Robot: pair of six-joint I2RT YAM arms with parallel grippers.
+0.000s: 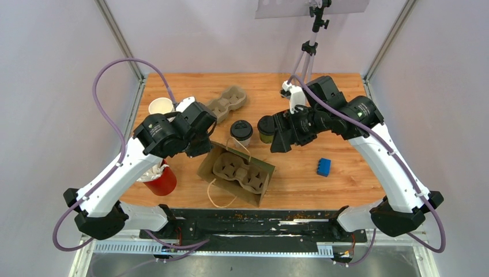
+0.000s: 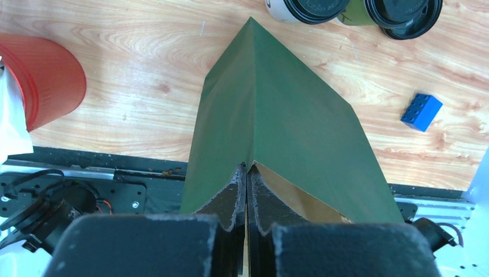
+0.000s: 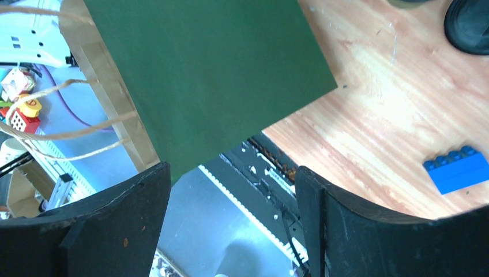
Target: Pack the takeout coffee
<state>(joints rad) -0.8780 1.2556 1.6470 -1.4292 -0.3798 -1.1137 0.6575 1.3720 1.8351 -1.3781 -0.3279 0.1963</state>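
The two lidded coffees stand upright on the wooden table (image 1: pixel 346 184), just beyond the far side of the paper bag (image 2: pixel 271 115) and outside it. The white-sided cup (image 1: pixel 241 131) is the one closer to the bag's far edge, and the olive-green cup (image 1: pixel 266 128) is just to its right. Both wear round black lids.

The bag is green outside and brown within, its mouth open upward in our overhead view. A cardboard cup carrier (image 1: pixel 233 168) sits inside it with empty wells.

Our left gripper (image 2: pixel 247 173) is clenched on the bag's left edge, with the paper pinched between its fingers. Our right gripper (image 3: pixel 230 170) is beyond the bag's right end, close beside the olive-green cup. Its fingers are spread wide at the bag's green side, not gripping it.

To the right of the bag, well apart, lies a blue brick (image 1: pixel 323 167). To the bag's left stands a red cup (image 1: pixel 161 182). Beyond the bag on the left are a second carrier (image 1: pixel 228 101) and a stack of white cups (image 1: pixel 161 106).
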